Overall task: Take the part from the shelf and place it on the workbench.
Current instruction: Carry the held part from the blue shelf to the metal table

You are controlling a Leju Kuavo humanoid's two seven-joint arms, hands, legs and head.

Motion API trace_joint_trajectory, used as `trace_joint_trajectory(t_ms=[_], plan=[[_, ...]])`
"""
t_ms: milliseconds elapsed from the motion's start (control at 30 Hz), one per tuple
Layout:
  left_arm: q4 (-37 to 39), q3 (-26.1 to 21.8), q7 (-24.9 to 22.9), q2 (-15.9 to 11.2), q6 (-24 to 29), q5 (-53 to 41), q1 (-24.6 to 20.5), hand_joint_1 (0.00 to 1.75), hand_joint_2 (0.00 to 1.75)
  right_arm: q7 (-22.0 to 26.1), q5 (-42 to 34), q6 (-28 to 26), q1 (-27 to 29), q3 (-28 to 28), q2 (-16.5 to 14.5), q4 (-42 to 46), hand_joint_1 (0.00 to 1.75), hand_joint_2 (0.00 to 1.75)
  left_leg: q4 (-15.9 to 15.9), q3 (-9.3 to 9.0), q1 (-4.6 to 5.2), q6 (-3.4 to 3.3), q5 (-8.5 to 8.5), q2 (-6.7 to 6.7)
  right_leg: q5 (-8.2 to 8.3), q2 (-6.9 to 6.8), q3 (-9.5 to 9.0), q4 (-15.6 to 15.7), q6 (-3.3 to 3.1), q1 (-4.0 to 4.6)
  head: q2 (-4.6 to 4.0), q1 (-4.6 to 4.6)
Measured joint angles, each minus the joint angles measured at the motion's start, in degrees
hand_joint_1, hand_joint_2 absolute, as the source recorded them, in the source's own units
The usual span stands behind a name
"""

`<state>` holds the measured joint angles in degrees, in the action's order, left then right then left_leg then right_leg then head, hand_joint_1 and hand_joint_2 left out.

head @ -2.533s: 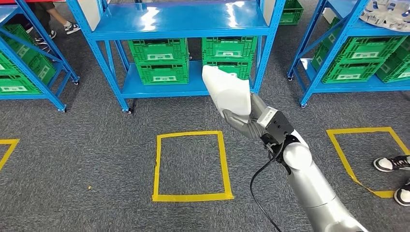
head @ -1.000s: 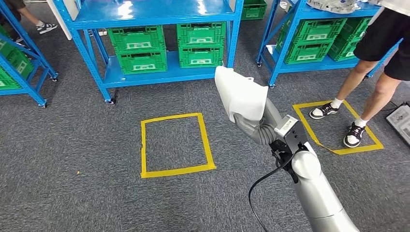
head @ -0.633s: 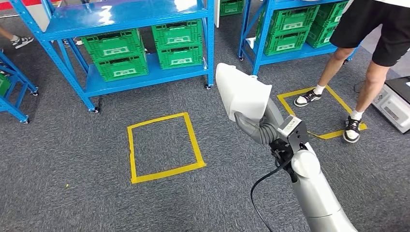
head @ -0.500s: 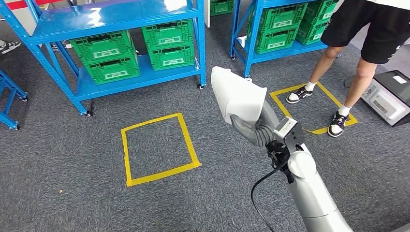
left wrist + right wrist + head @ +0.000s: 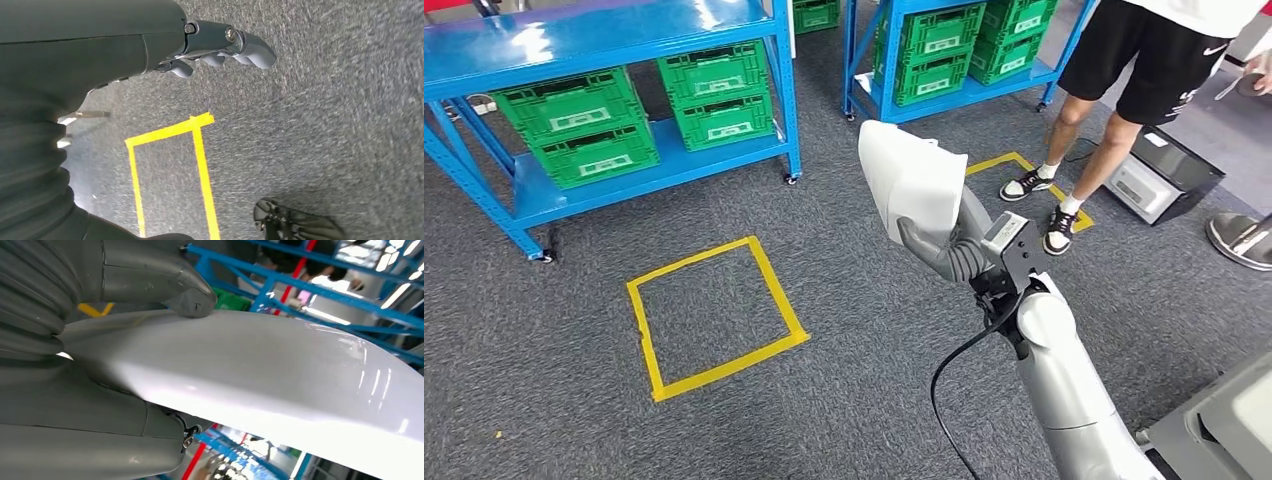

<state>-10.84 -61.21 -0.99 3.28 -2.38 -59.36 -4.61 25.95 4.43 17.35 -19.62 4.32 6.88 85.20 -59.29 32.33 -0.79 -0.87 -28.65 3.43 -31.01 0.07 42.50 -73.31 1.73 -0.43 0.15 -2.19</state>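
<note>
A white curved shell-like part stands upright in my right hand, which grips its lower end at mid-frame in the head view, above the grey carpet. In the right wrist view the thumb presses on the part's glossy white surface, with the other fingers under it. My left hand hangs over the carpet in the left wrist view, fingers loosely extended and holding nothing. A pale grey flat corner juts in at the lower right of the head view.
Blue shelves with green crates stand at the back. A yellow tape square marks the carpet on the left. A person stands at the right rear beside a grey box. A shoe shows near my left hand.
The camera has swung to the right, so shelves and the tape square slid left and a grey box and grey corner came into view. My right hand still holds the part.
</note>
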Motion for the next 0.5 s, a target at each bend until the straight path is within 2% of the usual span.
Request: trace_joint_trajectory(t_ms=[33,67,100,133,167,233,267,300,333,367,400,433,467,500], plan=[[0.0,-0.1,-0.4,0.4,0.0,-0.2,0.0,0.00,1.75,-0.9,0.0,0.1,0.0,0.0,0.6,0.2,1.75,1.75,0.0,-0.04,0.07,0.02,-0.02,0.67,1.67,-0.59,-2.32,3.9,-0.28,0.13,0.00,-0.01],[0.0,-0.1,-0.8,0.8,0.0,-0.6,0.0,0.00,1.75,-1.8,-0.2,0.4,0.1,0.0,1.3,0.8,1.75,1.75,0.0,-0.10,0.18,0.07,-0.05,1.29,3.07,-1.78,-4.74,8.3,-0.73,0.40,0.00,0.01],[0.1,-0.1,-1.1,1.2,-0.1,-0.9,0.0,0.00,1.75,-2.5,-0.5,0.6,0.1,0.0,2.0,1.5,1.75,1.75,0.0,-0.17,0.30,0.22,-0.11,1.87,4.14,-2.94,-6.69,12.0,-1.16,0.68,0.00,0.03],[0.1,-0.1,-1.3,1.5,-0.1,-1.1,0.0,0.00,1.75,-3.0,-0.8,0.8,0.2,0.0,2.6,2.2,1.75,1.75,0.1,-0.25,0.36,0.48,-0.18,2.42,4.67,-3.77,-7.84,14.4,-1.54,0.99,0.00,0.05],[0.1,-0.1,-1.5,1.8,-0.1,-1.3,0.0,0.00,1.75,-3.4,-1.1,1.0,0.2,0.0,3.1,2.8,1.75,1.75,0.1,-0.37,0.36,0.81,-0.24,3.00,4.69,-4.00,-8.02,15.2,-1.87,1.24,0.00,0.07],[0.1,-0.1,-1.6,2.2,-0.1,-1.4,-0.1,0.00,1.75,-3.8,-1.4,1.5,0.4,0.0,3.9,3.6,1.75,1.75,0.5,-0.72,0.30,1.55,-0.36,4.10,5.08,-2.65,-8.02,15.5,-2.35,1.23,0.00,0.04],[0.2,-0.1,-1.7,2.4,-0.1,-1.5,-0.2,0.00,1.75,-4.0,-1.6,2.0,0.3,0.0,4.3,3.8,1.75,1.75,0.2,-0.76,0.29,1.88,-0.71,3.76,5.37,-2.00,-8.20,15.8,-2.64,1.03,0.00,0.06],[0.2,-0.1,-1.4,2.6,-0.1,-1.6,-0.2,0.00,1.75,-4.2,-1.9,2.6,-0.3,0.2,4.5,3.7,1.75,1.75,-0.9,-0.38,0.29,2.15,-1.58,2.55,5.75,-1.35,-8.36,16.2,-2.96,0.78,0.00,0.08],[0.2,-0.1,-0.8,2.8,-0.2,-1.4,-0.2,0.00,1.75,-4.3,-2.3,3.1,-1.4,0.7,4.5,3.2,1.75,1.75,-3.1,0.59,0.28,2.38,-2.96,0.79,6.09,-0.65,-8.47,16.5,-3.23,0.52,0.00,0.12],[0.3,-0.2,0.0,2.9,-0.1,-1.1,-0.2,0.00,1.75,-4.3,-2.6,3.5,-2.8,1.5,4.5,2.5,1.75,1.75,-6.5,2.10,0.21,2.49,-4.72,-1.10,6.24,0.08,-8.36,16.6,-3.42,0.44,0.00,0.16],[0.3,-0.2,0.9,2.9,-0.1,-0.6,-0.2,0.00,1.75,-4.2,-2.9,3.5,-4.4,2.5,4.6,1.6,1.75,1.75,-10.2,3.91,0.20,2.56,-6.36,-2.37,6.34,0.94,-8.21,16.5,-3.56,0.41,0.00,0.17],[0.3,-0.3,1.6,2.9,-0.1,-0.1,-0.3,0.00,1.75,-4.1,-3.1,3.4,-5.6,3.5,4.6,0.7,1.75,1.75,-13.2,5.43,0.20,2.62,-7.27,-2.98,6.36,1.82,-8.09,16.4,-3.59,0.41,0.00,0.18],[0.3,-0.5,2.0,2.9,-0.1,0.2,-0.4,0.00,1.75,-4.0,-3.3,3.1,-6.4,4.3,4.6,0.2,1.75,1.75,-14.5,6.23,0.20,2.64,-7.18,-3.26,6.34,2.63,-8.01,16.2,-3.57,0.41,0.00,0.18],[0.3,-0.6,2.1,3.0,-0.1,0.1,-0.6,0.00,1.75,-4.1,-3.3,2.6,-6.9,4.9,4.7,-0.2,1.75,1.75,-13.7,6.03,0.20,2.61,-5.98,-3.41,6.29,3.38,-7.97,15.9,-3.49,0.41,0.00,0.18]])
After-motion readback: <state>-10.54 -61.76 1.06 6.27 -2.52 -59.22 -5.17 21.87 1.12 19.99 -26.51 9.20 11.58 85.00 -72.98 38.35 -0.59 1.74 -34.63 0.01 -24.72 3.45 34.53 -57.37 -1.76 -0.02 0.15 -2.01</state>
